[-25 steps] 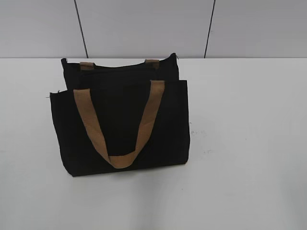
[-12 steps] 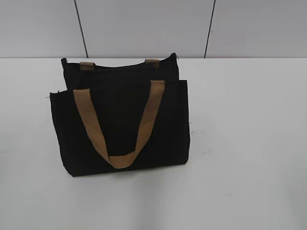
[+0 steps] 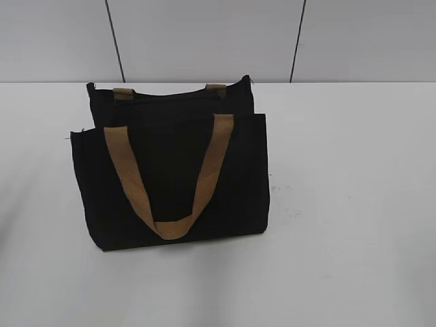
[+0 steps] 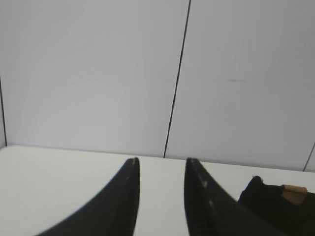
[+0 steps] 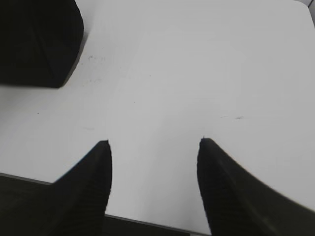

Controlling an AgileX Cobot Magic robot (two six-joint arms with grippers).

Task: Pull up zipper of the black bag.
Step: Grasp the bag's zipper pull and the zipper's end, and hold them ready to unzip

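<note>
Bag (image 3: 170, 177) black, sits on the white table (image 3: 354, 204), left of centre in the exterior view, with its base toward the near side and its top edge toward the far wall. One tan handle (image 3: 170, 180) lies flat across the front panel in a U, its two ends fixed at the panel's top edge and its loop low near the base. Two short tan ends of the second handle (image 3: 123, 93) show at the far top edge. Along that far edge runs the dark zip line; at its right end a tiny pale speck may be the zipper (image 3: 251, 81), but it is too small to tell for sure.

Neither arm shows in the exterior view. In the left wrist view the left gripper (image 4: 161, 164) has its jaws a narrow gap apart, holding nothing, aimed over the table toward the panelled wall (image 4: 98, 73); the bag's corner with a bit of tan strap lies at the lower right, well clear of the fingertips (image 4: 132, 164). In the right wrist view the right gripper (image 5: 153, 145) has its jaws wide apart and empty over bare table, with a corner of the bag at the upper left, well apart from them.
</note>
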